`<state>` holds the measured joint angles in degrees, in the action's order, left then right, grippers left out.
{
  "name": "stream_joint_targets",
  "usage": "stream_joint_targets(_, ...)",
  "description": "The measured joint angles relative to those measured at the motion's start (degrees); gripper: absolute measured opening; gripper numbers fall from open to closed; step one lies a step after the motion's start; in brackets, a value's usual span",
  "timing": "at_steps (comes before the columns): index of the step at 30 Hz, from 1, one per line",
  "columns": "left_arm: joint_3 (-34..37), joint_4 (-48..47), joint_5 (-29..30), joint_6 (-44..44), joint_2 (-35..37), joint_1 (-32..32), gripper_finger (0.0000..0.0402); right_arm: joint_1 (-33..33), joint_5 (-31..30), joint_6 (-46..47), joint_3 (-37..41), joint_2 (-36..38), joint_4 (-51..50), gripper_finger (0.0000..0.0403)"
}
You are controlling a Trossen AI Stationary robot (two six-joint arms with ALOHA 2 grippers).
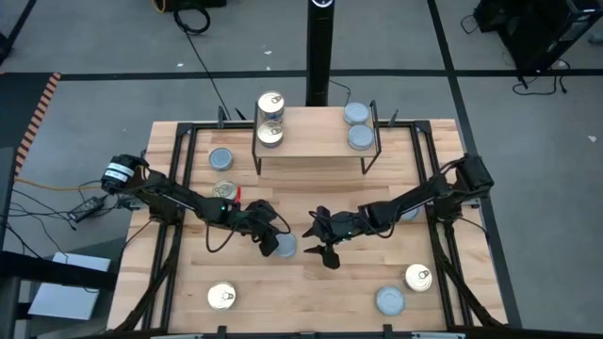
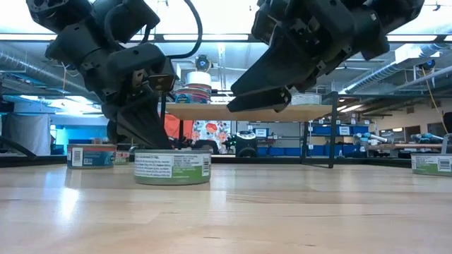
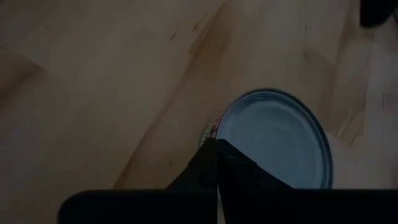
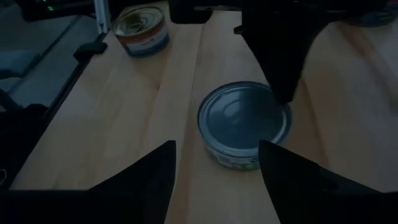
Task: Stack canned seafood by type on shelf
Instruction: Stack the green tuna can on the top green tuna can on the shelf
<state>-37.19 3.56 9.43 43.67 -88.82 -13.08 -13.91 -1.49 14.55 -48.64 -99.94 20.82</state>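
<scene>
A blue-grey-topped tin [image 1: 286, 247] [image 2: 172, 168] [image 3: 273, 140] [image 4: 244, 122] stands flat on the tabletop between both grippers. My left gripper [image 1: 271, 242] [image 3: 217, 152] is shut, its tips at the tin's rim. My right gripper [image 1: 318, 241] [image 4: 217, 149] is open; it hovers above the table just right of the tin, pointing at it. The shelf [image 1: 316, 146] [image 2: 247, 111] near the far edge carries stacked gold-topped tins [image 1: 270, 117] at its left end and blue-grey tins [image 1: 359, 126] at its right end. My left gripper meets the tin with its shut fingertips [image 3: 208, 155] at the top rim [image 3: 219, 124] on the tin's left side. The fingers [image 4: 280, 68] come slanting down from above and from the table's left. The tin stays flat on the table.
Loose tins stand on the tabletop: a blue-grey one [image 1: 221, 158] and a gold one [image 1: 224, 189] at the left, a gold one [image 1: 221, 297] near the front left, a blue-grey one [image 1: 390, 300] and a gold one [image 1: 418, 277] at the front right. Black shelf legs [image 1: 373, 141] stand ahead.
</scene>
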Motion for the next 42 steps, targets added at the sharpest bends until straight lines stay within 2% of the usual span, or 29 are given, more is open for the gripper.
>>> stream_joint_targets(7, 0.5, 2.2, 0.9, -0.8, -0.1, 0.0, 0.0000, -1.6, -5.2, -1.1, 0.0, 3.8, -3.9, 0.0238)
stream_joint_targets(14, 10.2, 19.6, 2.0, 5.8, 0.1, 0.0, 0.0000, -2.7, -6.4, -2.7, 0.0, 3.6, -3.8, 0.0220)
stream_joint_targets(17, 12.6, 21.2, 3.0, 6.8, 0.0, 0.0, 0.0000, -2.7, -6.4, -2.8, 0.0, 3.6, -3.7, 0.0181)
stream_joint_targets(23, 12.7, 17.4, 4.6, 4.2, -0.2, -0.1, 0.0000, -2.3, -6.4, -3.9, 0.0, 3.5, -2.7, 0.0042)
stream_joint_targets(25, 12.7, 17.4, 4.9, 3.1, -0.1, -0.2, 0.0000, -2.3, -6.9, -4.4, 0.0, 3.5, -2.0, 0.0012)
stream_joint_targets(30, 12.7, 20.6, 5.2, 0.0, -0.2, -0.2, 0.0000, -1.5, -8.3, -4.3, 0.0, 3.5, -0.9, 0.0027)
stream_joint_targets(35, 12.7, 25.1, 7.8, -4.7, -0.1, -1.2, 0.0000, 2.3, -14.2, -3.3, 0.0, 3.5, -0.7, 0.0029)
stream_joint_targets(38, 12.7, 25.8, 10.4, -7.5, -0.1, -2.3, 0.0000, 5.5, -12.3, -4.1, 0.0, 3.5, -0.8, 0.0040)
stream_joint_targets(42, 12.7, 26.8, 13.9, -10.8, -0.1, -4.4, 0.0000, 8.7, -7.9, -6.9, -1.0, 3.5, -2.3, 0.0083)
